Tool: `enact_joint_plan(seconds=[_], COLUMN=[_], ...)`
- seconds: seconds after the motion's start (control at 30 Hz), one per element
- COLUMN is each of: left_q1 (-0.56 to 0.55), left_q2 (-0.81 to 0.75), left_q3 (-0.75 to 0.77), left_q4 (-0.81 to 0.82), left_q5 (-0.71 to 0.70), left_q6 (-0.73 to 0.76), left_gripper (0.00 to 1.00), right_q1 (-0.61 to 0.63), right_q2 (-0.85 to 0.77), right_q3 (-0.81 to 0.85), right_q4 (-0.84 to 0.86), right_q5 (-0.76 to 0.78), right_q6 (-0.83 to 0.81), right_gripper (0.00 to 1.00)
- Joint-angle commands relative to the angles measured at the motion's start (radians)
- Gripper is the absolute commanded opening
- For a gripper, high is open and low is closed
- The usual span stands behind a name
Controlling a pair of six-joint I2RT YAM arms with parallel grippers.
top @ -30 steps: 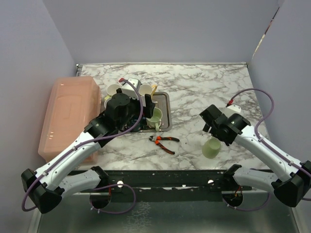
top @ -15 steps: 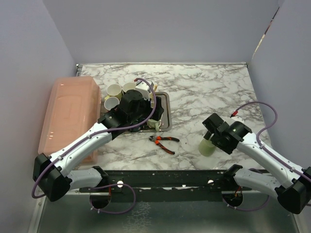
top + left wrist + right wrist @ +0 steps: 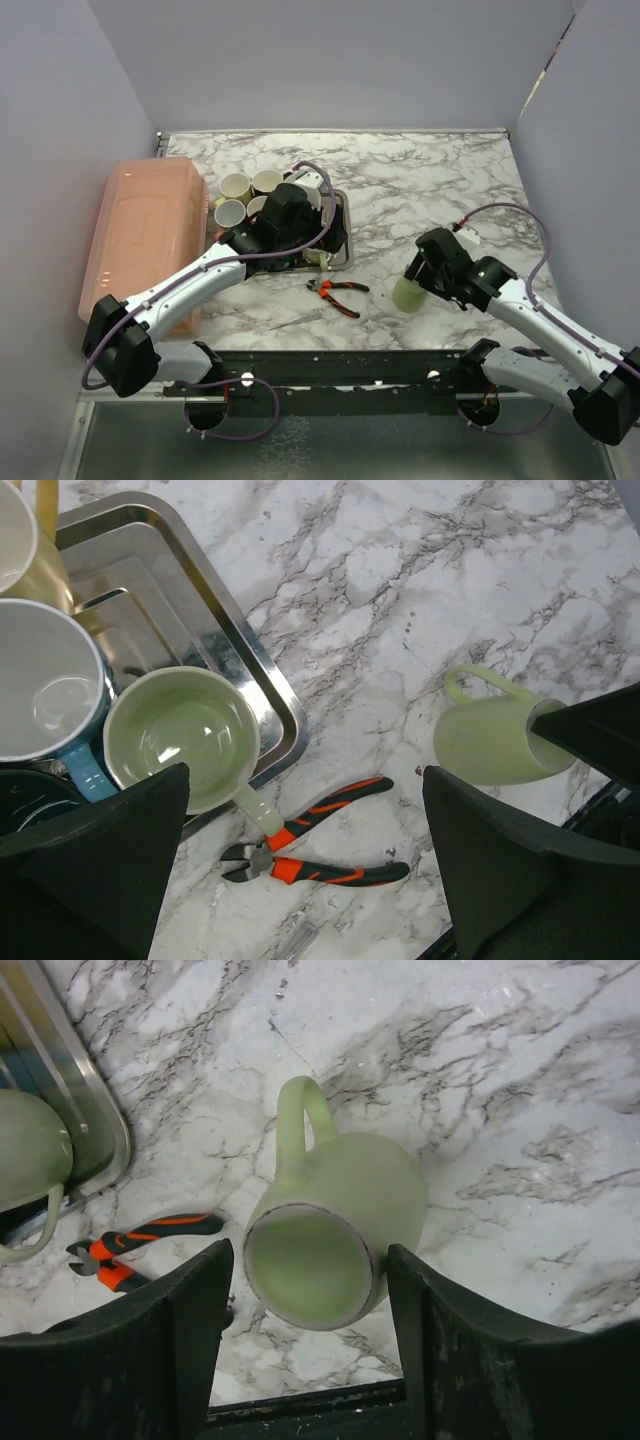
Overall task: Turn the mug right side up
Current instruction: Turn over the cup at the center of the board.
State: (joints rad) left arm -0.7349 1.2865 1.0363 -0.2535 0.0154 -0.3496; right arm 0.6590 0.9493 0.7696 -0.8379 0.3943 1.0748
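The mug (image 3: 408,293) is pale green and rests on the marble right of the pliers, upside down with its base toward my right wrist. Its unglazed base ring (image 3: 310,1265) faces that camera and its handle (image 3: 292,1120) points away. My right gripper (image 3: 310,1250) straddles the base end, one finger on each side. A sliver of marble shows beside the left finger. From the left wrist the mug (image 3: 495,742) shows partly under the right arm. My left gripper (image 3: 305,780) hangs open and holds nothing, above the tray's near corner and the pliers.
A steel tray (image 3: 343,203) holds several mugs, one of them green and upright (image 3: 180,735). Orange-handled pliers (image 3: 337,291) lie just in front of it. A pink bin (image 3: 140,235) fills the left side. The table's near edge runs close below the mug.
The right gripper moved left and down over the mug and its jaws narrowed; the mug shifted left. The left arm swung right across the tray.
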Motion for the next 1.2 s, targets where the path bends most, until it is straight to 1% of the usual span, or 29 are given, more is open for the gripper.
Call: enact_joint_plan(seconds=[0.0,0.1,0.27,0.37,0.47,0.53,0.63,0.73,0.83,0.97,1.07,1.17], left_q1=[0.001,-0.001,-0.003,-0.008,-0.01,-0.013,-0.028,-0.055,-0.087,-0.121,-0.148,-0.166], left_q2=[0.032,0.052,0.094,0.136,0.181,0.216,0.285,0.365,0.451,0.574,0.656,0.71], left_q3=[0.023,0.014,-0.001,0.002,0.01,0.027,0.069,0.138,0.222,0.325,0.395,0.444], left_q4=[0.036,0.052,0.09,0.092,0.093,0.097,0.112,0.122,0.122,0.123,0.122,0.105], left_q5=[0.081,0.112,0.15,0.155,0.164,0.166,0.173,0.178,0.168,0.14,0.139,0.13], left_q6=[-0.032,-0.05,-0.082,-0.081,-0.083,-0.085,-0.094,-0.102,-0.114,-0.154,-0.169,-0.17], left_gripper=[0.99,0.99,0.98,0.93,0.87,0.83,0.8,0.79,0.8,0.81,0.81,0.81], right_q1=[-0.001,-0.002,-0.011,-0.013,-0.013,-0.013,-0.012,-0.013,-0.013,-0.013,-0.012,-0.013], right_q2=[0.048,0.074,0.117,0.127,0.143,0.159,0.164,0.129,0.084,0.048,0.047,0.068], right_q3=[0.014,0.005,0.002,0.029,0.075,0.103,0.113,0.092,0.06,0.021,-0.004,-0.015], right_q4=[0.12,0.18,0.305,0.341,0.292,0.223,0.147,0.118,0.128,0.163,0.177,0.169], right_q5=[-0.063,-0.098,-0.165,-0.2,-0.166,-0.124,-0.086,-0.08,-0.115,-0.205,-0.261,-0.284], right_q6=[-0.069,-0.099,-0.209,-0.276,-0.298,-0.296,-0.283,-0.267,-0.278,-0.348,-0.374,-0.374], right_gripper=[0.65,0.63,0.62,0.58,0.58,0.6,0.66,0.67,0.69,0.75,0.78,0.79])
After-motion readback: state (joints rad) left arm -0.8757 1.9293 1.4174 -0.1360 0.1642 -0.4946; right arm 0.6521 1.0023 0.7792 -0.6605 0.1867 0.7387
